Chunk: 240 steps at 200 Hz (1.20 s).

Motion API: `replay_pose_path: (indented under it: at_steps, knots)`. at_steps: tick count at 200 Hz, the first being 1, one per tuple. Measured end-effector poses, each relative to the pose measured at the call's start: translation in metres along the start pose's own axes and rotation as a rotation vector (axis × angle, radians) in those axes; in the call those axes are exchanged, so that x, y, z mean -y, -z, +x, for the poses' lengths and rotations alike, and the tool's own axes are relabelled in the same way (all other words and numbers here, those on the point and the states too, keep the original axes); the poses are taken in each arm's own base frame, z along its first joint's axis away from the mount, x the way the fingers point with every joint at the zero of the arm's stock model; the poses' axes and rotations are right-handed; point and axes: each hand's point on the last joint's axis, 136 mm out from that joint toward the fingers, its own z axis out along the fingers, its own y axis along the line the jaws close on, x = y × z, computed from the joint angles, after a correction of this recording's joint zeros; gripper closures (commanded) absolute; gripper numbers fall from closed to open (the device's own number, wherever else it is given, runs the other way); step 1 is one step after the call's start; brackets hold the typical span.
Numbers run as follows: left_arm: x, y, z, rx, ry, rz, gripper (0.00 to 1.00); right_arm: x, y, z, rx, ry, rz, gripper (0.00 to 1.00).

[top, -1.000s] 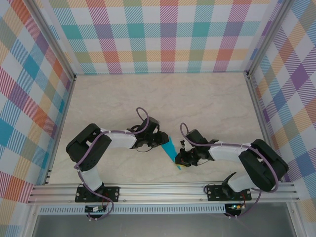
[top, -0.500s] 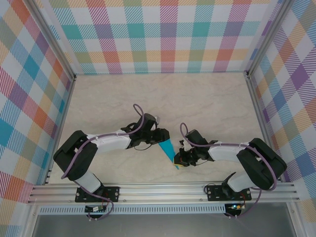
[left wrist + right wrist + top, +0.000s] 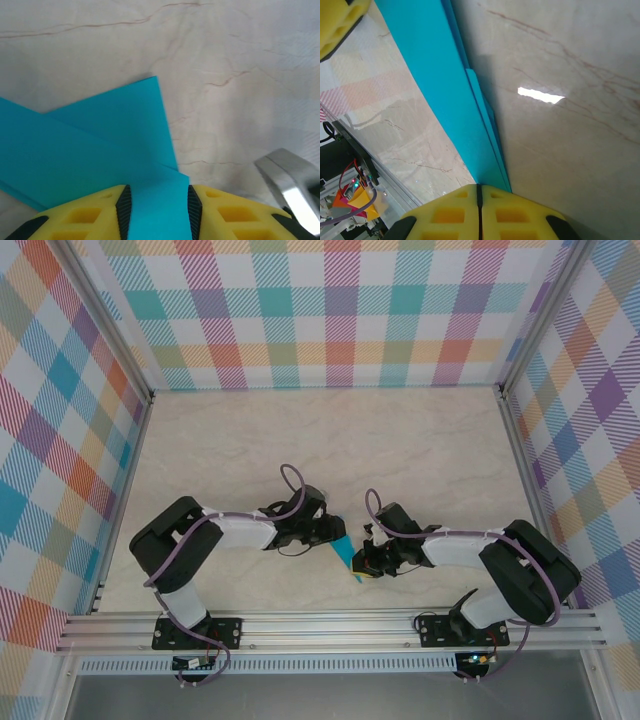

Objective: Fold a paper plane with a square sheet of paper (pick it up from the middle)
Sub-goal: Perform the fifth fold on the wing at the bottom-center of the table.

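The creased teal-blue paper dart [image 3: 345, 552], tip pinched in the right hand [image 3: 479, 187], left hand [image 3: 159, 192] parted, lies on a marbled desk [image 3: 400, 440] amid plaid walls [image 3: 330, 310].

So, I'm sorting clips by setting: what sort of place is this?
Likely a robot lab test cell: pastel plaid panel walls in a silver aluminium frame box in a beige marble-look tabletop; a white left arm and right arm sit bolted to a slotted metal rail.

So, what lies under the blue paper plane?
The pale marbled table is under the paper plane. What is directly beneath its folded layers is covered.
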Motion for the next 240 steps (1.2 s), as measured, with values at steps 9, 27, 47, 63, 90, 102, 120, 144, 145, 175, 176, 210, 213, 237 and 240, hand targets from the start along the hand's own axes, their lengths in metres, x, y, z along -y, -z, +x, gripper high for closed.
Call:
replay_pose_path:
  at_steps: [9,27,47,63,90,102,120,144,145,175,176,210,213,237,240]
  knots:
    - [0.000,0.000,-0.003,0.007,0.001,0.005,0.63,0.000,0.000,0.000,0.001,0.001,0.000,0.93]
    - [-0.002,0.001,-0.006,0.009,0.009,0.017,0.63,0.000,0.000,0.000,0.003,0.003,-0.003,0.93]
    - [-0.008,0.003,-0.015,0.019,0.018,0.017,0.63,0.000,0.000,0.000,0.008,0.005,-0.003,0.93]
    - [-0.015,0.006,-0.027,0.039,0.031,0.012,0.63,0.000,0.001,-0.001,0.014,0.007,-0.001,0.93]
    - [-0.023,0.010,-0.039,0.055,0.038,0.007,0.63,0.000,0.001,-0.002,0.019,0.009,0.000,0.92]
    - [-0.025,0.011,-0.043,0.058,0.036,0.001,0.63,0.000,0.002,-0.002,0.022,0.010,0.000,0.92]
    - [-0.029,0.014,-0.049,0.059,0.025,-0.026,0.63,0.000,0.002,-0.002,0.025,0.012,0.000,0.91]
    - [-0.035,0.020,-0.061,0.081,0.015,-0.072,0.61,0.000,0.003,-0.002,0.028,0.010,0.005,0.90]
    - [-0.035,0.021,-0.062,0.083,0.016,-0.075,0.61,0.000,0.003,-0.002,0.028,0.010,0.005,0.90]
    - [-0.032,0.041,-0.068,0.107,0.008,-0.108,0.55,-0.003,0.008,-0.002,0.037,0.016,0.002,0.83]
    - [-0.031,0.043,-0.069,0.110,0.006,-0.109,0.55,-0.004,0.008,-0.002,0.038,0.017,0.002,0.83]
    - [-0.008,0.078,-0.077,0.170,-0.007,-0.173,0.49,-0.021,0.027,-0.014,0.102,0.087,-0.001,0.80]
    - [-0.005,0.081,-0.077,0.178,-0.004,-0.182,0.46,-0.022,0.030,-0.016,0.110,0.091,-0.005,0.80]
    - [0.009,0.096,-0.059,0.182,0.003,-0.233,0.43,-0.014,0.048,-0.031,0.178,0.079,0.009,0.79]
    - [0.011,0.097,-0.055,0.179,0.004,-0.240,0.42,-0.012,0.049,-0.032,0.183,0.074,0.014,0.78]
